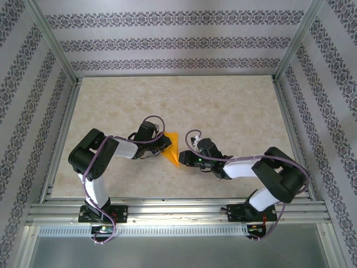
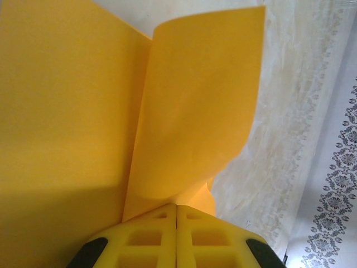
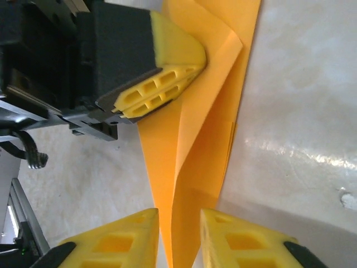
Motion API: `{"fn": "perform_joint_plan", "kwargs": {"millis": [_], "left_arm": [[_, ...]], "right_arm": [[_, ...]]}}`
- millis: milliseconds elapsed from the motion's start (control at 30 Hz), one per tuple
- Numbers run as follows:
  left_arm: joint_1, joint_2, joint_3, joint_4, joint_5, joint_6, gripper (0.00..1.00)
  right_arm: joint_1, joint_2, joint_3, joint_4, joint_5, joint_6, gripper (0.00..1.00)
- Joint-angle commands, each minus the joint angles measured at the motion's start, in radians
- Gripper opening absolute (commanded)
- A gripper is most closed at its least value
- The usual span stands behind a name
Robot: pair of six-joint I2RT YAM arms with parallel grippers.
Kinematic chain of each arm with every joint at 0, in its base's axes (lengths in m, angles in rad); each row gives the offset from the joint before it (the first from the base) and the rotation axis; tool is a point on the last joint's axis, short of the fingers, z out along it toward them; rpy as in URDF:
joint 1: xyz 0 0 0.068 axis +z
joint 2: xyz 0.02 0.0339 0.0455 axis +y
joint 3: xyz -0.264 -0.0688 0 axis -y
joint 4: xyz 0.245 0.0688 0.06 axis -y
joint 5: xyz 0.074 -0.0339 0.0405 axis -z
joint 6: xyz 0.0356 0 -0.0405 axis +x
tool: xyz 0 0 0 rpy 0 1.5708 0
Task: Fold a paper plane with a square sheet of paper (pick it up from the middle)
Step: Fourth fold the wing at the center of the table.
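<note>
The orange paper (image 1: 174, 149), folded into a slim pointed dart shape, lies near the middle of the table between my two grippers. My left gripper (image 1: 165, 146) is shut on its wide end; in the left wrist view the yellow fingers (image 2: 177, 207) meet with the paper (image 2: 195, 111) fanning out from between them, one flap curling up. In the right wrist view the right gripper (image 3: 178, 218) stands open astride the paper's narrow end (image 3: 192, 167), its jaws apart with small gaps to the paper. The left gripper's fingers (image 3: 162, 92) pinch the far end.
The pale marbled tabletop (image 1: 223, 106) is framed by aluminium rails (image 1: 178, 209) and patterned walls (image 1: 167, 39). Both arms reach inward from their bases at the near edge, with cables looping over the wrists.
</note>
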Motion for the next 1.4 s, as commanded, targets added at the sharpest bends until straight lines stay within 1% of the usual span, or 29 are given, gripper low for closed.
{"fn": "perform_joint_plan", "kwargs": {"millis": [0,100,200,400,667,833,967,1167,1367], "left_arm": [[-0.012,0.024,-0.016,-0.058,0.002,0.023,0.08],[-0.011,0.023,-0.016,-0.053,0.004,0.021,0.08],[-0.012,0.023,-0.013,-0.052,0.005,0.021,0.08],[-0.013,0.024,-0.010,-0.059,0.010,0.029,0.08],[-0.013,0.029,-0.008,-0.055,0.014,0.029,0.08],[-0.015,0.027,-0.005,-0.056,0.016,0.028,0.08],[-0.014,0.025,-0.007,-0.056,0.017,0.028,0.08],[-0.014,0.028,-0.011,-0.050,0.014,0.021,0.07],[-0.015,0.028,-0.012,-0.046,0.012,0.017,0.07]], "right_arm": [[-0.008,-0.015,0.056,-0.090,-0.065,-0.004,0.17],[-0.006,0.019,0.088,-0.085,-0.121,0.018,0.08],[-0.003,0.059,0.116,-0.076,-0.163,0.043,0.05],[0.011,0.113,0.191,-0.171,-0.171,0.027,0.05],[0.006,0.183,0.312,-0.363,-0.195,-0.029,0.05],[0.004,0.223,0.330,-0.377,-0.214,-0.021,0.05],[0.006,0.213,0.308,-0.347,-0.201,0.000,0.04],[0.004,0.219,0.293,-0.345,-0.229,0.001,0.04],[0.004,0.210,0.260,-0.333,-0.223,0.015,0.05]]}}
